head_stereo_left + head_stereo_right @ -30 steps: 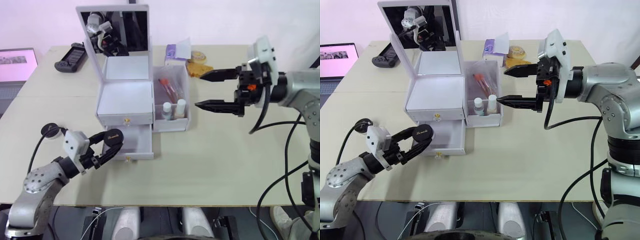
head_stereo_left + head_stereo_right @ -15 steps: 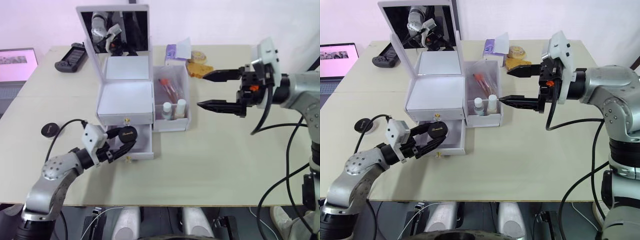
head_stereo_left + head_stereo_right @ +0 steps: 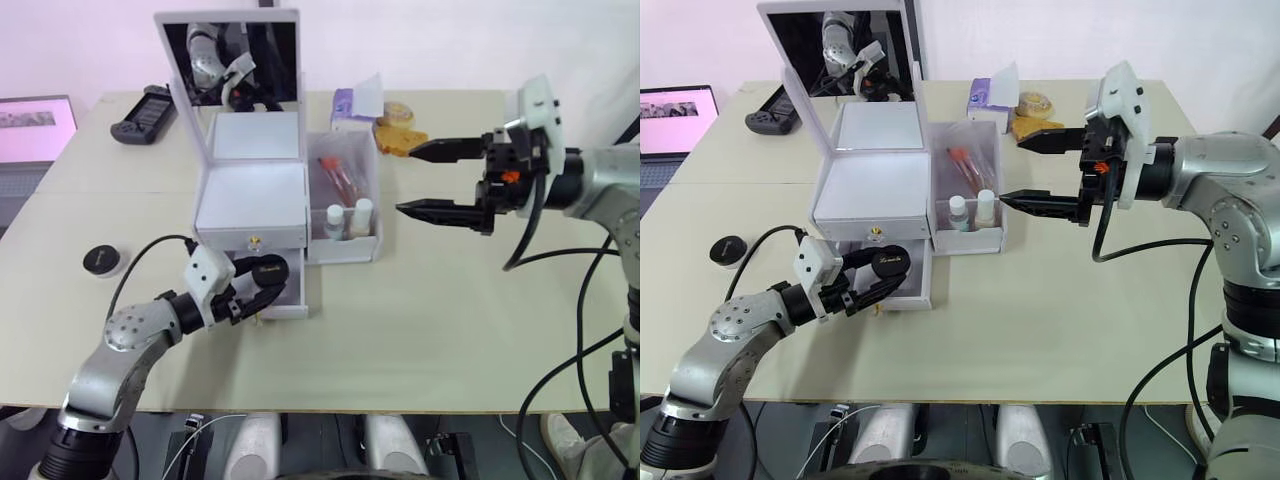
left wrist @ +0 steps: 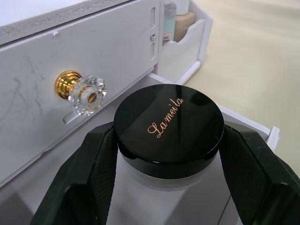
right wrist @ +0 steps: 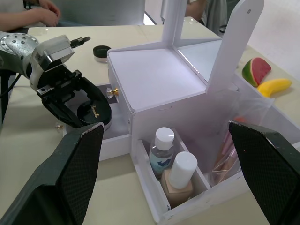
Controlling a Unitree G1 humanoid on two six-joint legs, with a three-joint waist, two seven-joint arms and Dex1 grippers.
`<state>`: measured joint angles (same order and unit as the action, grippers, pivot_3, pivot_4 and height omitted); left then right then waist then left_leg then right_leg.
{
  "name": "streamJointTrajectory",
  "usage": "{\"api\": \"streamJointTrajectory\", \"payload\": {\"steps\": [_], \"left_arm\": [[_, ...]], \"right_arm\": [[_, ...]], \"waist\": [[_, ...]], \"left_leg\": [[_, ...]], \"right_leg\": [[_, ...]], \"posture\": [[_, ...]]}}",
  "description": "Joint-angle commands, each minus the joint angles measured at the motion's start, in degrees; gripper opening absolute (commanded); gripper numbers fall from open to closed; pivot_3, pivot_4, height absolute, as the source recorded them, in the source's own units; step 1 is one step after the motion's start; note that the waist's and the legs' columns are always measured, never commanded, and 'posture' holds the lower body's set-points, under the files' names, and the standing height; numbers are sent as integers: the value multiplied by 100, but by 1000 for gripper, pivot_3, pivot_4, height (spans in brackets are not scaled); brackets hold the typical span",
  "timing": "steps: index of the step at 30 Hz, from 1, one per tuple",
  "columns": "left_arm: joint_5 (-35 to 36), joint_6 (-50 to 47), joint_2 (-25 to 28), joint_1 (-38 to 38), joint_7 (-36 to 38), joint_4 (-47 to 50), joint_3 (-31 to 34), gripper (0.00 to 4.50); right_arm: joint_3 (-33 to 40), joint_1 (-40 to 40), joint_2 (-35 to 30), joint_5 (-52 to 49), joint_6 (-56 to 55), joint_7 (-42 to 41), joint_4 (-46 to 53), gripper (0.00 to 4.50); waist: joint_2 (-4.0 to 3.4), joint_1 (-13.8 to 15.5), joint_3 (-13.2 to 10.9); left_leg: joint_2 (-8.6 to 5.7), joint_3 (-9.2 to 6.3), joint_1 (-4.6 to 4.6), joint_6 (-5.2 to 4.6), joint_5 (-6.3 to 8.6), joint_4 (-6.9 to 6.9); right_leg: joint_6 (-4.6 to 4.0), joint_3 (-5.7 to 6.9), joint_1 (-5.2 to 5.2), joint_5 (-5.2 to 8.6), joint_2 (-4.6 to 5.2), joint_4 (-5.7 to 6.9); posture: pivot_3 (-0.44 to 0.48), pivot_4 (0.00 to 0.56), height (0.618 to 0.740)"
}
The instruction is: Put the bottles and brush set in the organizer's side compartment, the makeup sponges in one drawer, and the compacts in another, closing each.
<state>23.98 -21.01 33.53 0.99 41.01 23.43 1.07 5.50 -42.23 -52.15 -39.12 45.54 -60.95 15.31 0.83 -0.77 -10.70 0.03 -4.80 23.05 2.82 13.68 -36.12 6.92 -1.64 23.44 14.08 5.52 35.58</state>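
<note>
- The left end effector (image 3: 262,283), clenched on a black compact (image 4: 169,128), has swung in from the table's left and now hangs over the organizer's (image 3: 252,196) open lower drawer (image 3: 912,283).
- Drop-off looks imminent.
- A second compact (image 3: 101,260) waits well left of the organizer.
- The right end effector (image 3: 428,181) holds nothing, jaws spread, just right of the side compartment (image 3: 345,215) with its bottles (image 5: 172,167).

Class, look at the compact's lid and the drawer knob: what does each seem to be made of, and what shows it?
Compact: lid looks like smooth black plastic with a soft sheen and gold script; base seems frosted clear plastic.
Drawer knob: faceted clear crystal, glass or acrylic, on a shiny gold, metal-looking stem.
</note>
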Motion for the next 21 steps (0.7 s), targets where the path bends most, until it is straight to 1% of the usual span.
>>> {"api": "streamJointTrajectory", "payload": {"steps": [1, 5, 6, 7, 8, 18, 21], "left_arm": [[35, -48, 6, 94, -21, 193, 48, 2634], [178, -164, -52, 176, -48, 237, 102, 2634], [212, -203, -61, 200, -55, 243, 128, 3658], [235, -235, -63, 220, -58, 247, 156, 3939], [250, -260, -62, 233, -60, 251, 173, 4443], [655, -576, -63, 176, -88, 549, 336, 4443], [866, -604, -77, 46, -82, 736, 518, 4443]], "right_arm": [[148, -84, -31, -71, -56, 26, 120, 4500], [140, -103, -29, -59, -80, 13, 86, 4500], [136, -111, -30, -57, -82, 10, 83, 4500], [131, -118, -29, -58, -81, 6, 79, 4500], [128, -122, -28, -58, -81, 3, 76, 4500], [108, -121, -14, -67, -94, -52, 55, 4500], [79, -145, -1, -81, -91, -97, 34, 4500]], "waist": [[0, 0, 0], [0, 0, 0], [0, 0, 0], [0, 0, 0], [0, 0, 0], [0, -1, 0], [0, -1, 0]], "left_leg": [[0, 0, 0, 0, 0, 0], [0, 0, 0, 0, 0, -1], [0, 0, 0, 0, 0, -1], [0, 0, 1, 0, 0, -1], [0, 0, 1, 0, 0, -1], [0, 0, 2, 0, 0, -1], [0, 0, 3, 0, 0, -1]], "right_leg": [[0, 0, 0, 0, 0, 0], [0, 0, 0, 0, 0, 0], [1, 0, 0, 0, 0, 0], [1, 0, 0, 0, 0, 0], [2, 0, 0, -1, 0, 0], [2, 0, 1, -1, 0, 0], [2, 0, 1, -1, 0, -1]], "posture": [[0, 150, 740], [0, 150, 740], [0, 150, 740], [0, 150, 740], [0, 150, 740], [0, 150, 740], [0, 150, 740]]}}
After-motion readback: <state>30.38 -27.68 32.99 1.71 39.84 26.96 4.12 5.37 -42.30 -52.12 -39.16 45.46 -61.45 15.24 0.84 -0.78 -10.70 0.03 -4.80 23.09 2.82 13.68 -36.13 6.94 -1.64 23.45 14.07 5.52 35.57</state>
